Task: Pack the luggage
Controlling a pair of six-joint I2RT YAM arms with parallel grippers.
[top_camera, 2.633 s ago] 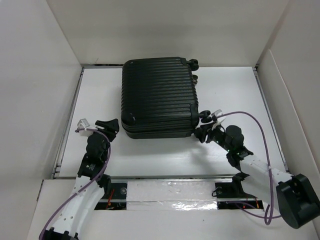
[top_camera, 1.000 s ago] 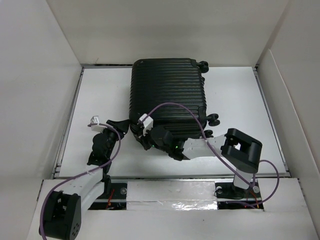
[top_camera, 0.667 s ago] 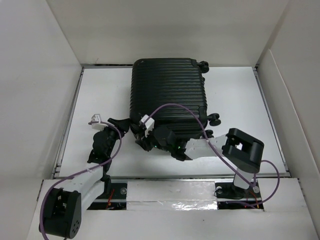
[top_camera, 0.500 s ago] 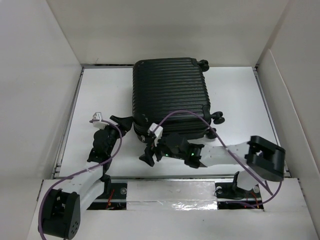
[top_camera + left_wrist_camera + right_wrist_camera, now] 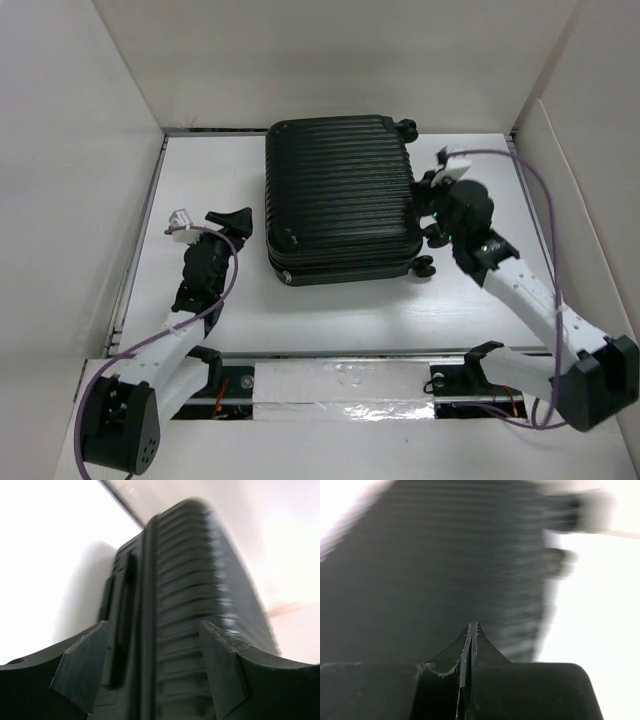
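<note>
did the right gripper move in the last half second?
Yes. The right gripper went from the suitcase's near-left corner to its right side, closer to the table's right edge.

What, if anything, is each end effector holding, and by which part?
Nothing is held. The left end effector is open beside the luggage, apart from it; the right end effector is shut and empty on its other side.

The closed luggage (image 5: 340, 200) lies flat near the table's (image 5: 340, 315) far edge, wheels rightward, the left gripper (image 5: 233, 220) just beside its left side and the right gripper (image 5: 430, 192) by its wheels.
</note>
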